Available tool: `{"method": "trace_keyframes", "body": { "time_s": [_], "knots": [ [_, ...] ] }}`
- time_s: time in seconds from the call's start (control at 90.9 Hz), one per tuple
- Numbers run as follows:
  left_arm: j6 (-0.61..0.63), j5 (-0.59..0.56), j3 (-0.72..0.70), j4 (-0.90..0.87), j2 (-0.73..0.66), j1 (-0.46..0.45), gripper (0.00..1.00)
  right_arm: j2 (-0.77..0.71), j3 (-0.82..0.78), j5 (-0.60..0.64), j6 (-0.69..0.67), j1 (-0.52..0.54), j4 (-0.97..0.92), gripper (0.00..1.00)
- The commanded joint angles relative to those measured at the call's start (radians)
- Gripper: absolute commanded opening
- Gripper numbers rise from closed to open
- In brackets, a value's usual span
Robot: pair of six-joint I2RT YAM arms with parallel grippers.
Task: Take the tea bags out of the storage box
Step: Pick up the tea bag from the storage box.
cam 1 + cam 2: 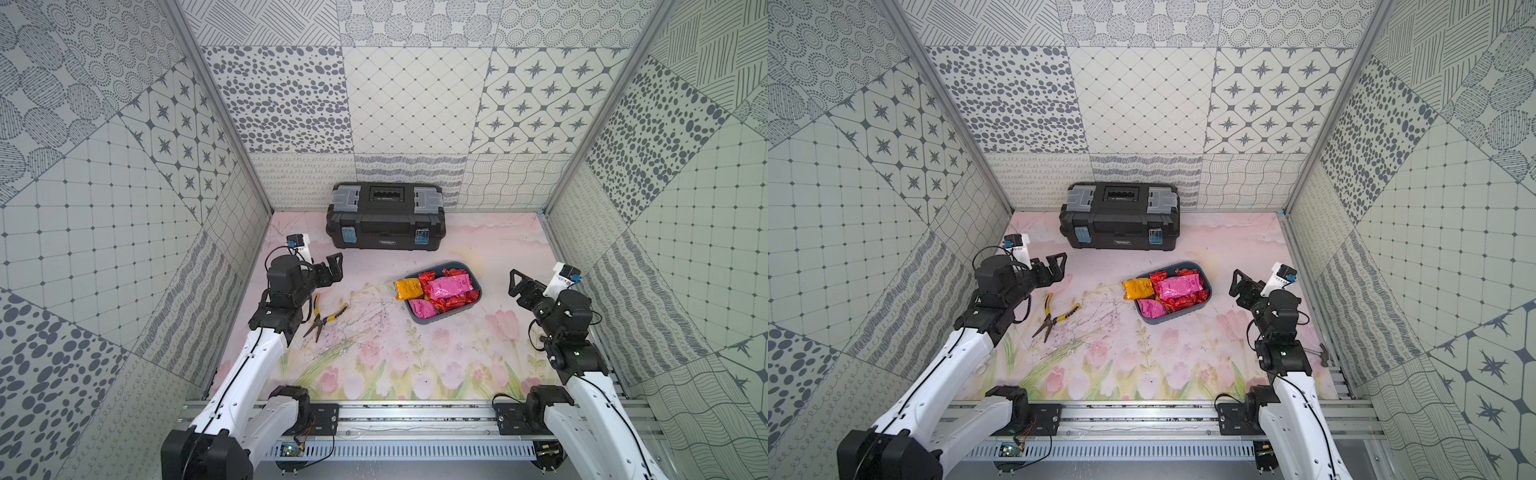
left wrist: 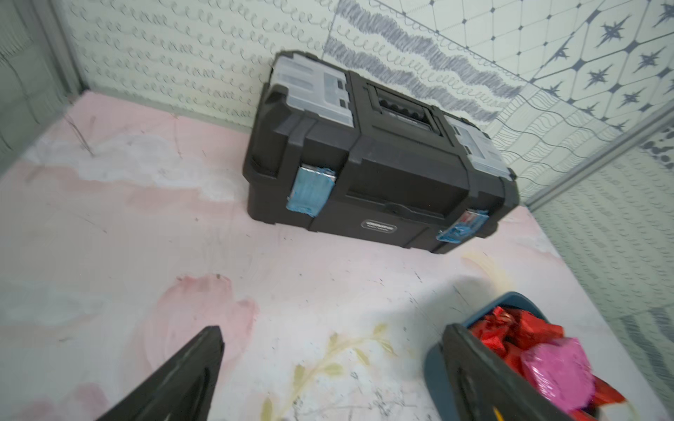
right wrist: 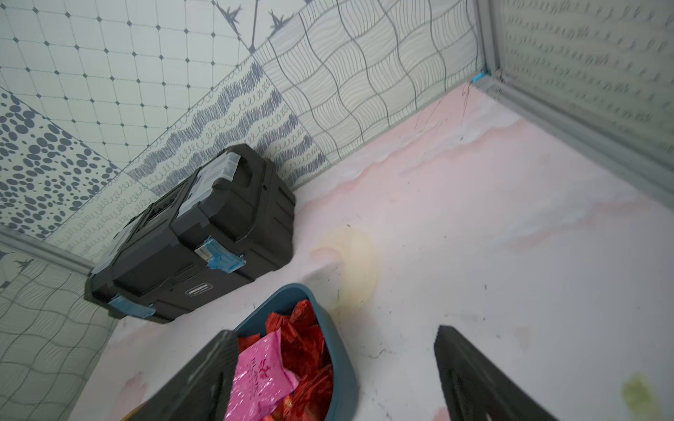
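- Storage box (image 1: 428, 321): flat on the worktop (image 1: 374, 353), between the two pairs of fingers, nearer the right pair, touched by neither.
- Left fingers (image 1: 336, 266): spread wide, empty, above the worktop and well apart from the box. In the left wrist view, a box corner shows just past one fingertip.
- Right fingers (image 1: 514, 283): also apart, nothing between them, pointed toward the box from the side opposite the left pair, near but not touching.
- Pliers (image 1: 320, 322): yellow-handled, behind the left fingers beside that wrist. No part of the job.
- Tea bags (image 1: 440, 293): all heaped in the box.
  - Pink packet (image 1: 451, 286) on top, closest to the right fingers.
  - Second pink (image 1: 422, 308) at the corner toward the arm bases.
  - Orange-yellow packet (image 1: 407, 289) overhanging the rim on the left fingers' side.
  - Small red ones (image 1: 455, 302) crammed beneath.
- Step in hand, by the look of it: the very first reach, with none taken out yet.
- Next move probably calls for:
  - bringing the right fingers over the heap and lowering onto the top pink packet
  - pinching across its width and lifting clear of the rim
  - setting it down on bare worktop
- Slippery foil, so a firm, centred pinch seems wise.
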Motion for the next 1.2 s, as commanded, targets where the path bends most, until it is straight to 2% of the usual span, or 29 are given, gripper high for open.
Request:
{"method": "trace_keyframes", "body": {
  "time_s": [0.0,0.231,0.462,0.649,0.803,1.189],
  "knots": [
    [-0.289,0.141,0.013,-0.237,-0.043,-0.09,0.98,0.027,0.075,-0.067,0.082,0.071,-0.142,0.87],
    [-0.424,0.143,-0.015,-0.245,0.003,-0.237,0.99,0.147,0.193,0.077,0.036,0.358,-0.213,0.85],
    [-0.506,0.167,0.033,-0.153,0.153,-0.37,0.98,0.261,0.239,0.16,-0.008,0.519,-0.206,0.83],
    [-0.511,0.134,0.103,-0.102,0.296,-0.455,0.98,0.332,0.242,0.173,-0.056,0.559,-0.15,0.81],
    [-0.48,0.088,0.202,-0.173,0.432,-0.486,0.97,0.34,0.247,0.181,-0.069,0.563,-0.125,0.8],
    [-0.463,0.1,0.31,-0.112,0.628,-0.491,0.78,0.318,0.213,0.21,-0.077,0.566,-0.085,0.78]
  ]
}}
